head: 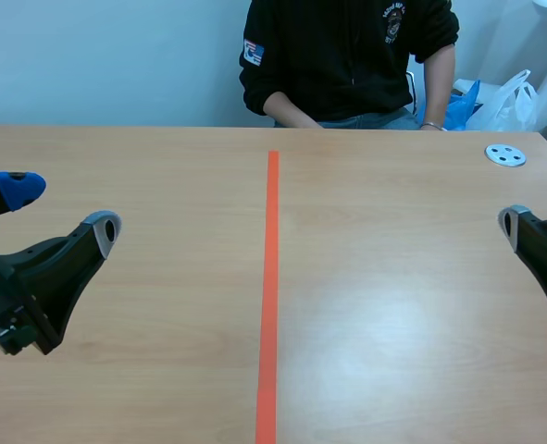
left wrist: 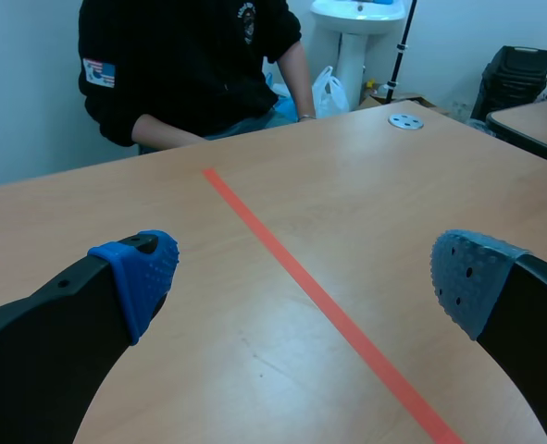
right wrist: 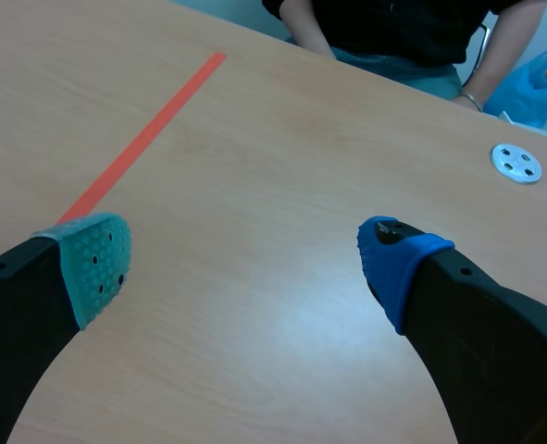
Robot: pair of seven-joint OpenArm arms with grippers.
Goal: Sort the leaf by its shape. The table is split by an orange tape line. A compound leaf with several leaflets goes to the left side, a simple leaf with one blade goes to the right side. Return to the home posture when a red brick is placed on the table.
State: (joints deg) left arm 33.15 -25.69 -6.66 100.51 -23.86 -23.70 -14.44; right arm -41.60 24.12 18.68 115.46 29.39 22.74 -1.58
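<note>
Left gripper (left wrist: 303,277) and right gripper (right wrist: 243,266) gape wide, empty, flanking tape line (head: 271,277); no leaf visible, so sorting likely awaits one.

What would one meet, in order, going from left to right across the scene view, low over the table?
left end effector → orange tape line → right end effector

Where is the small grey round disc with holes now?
Scene view: the grey disc lies flat on the right side of the table, well right of the orange tape line, near the person's wrist and ahead of the right gripper.
</note>
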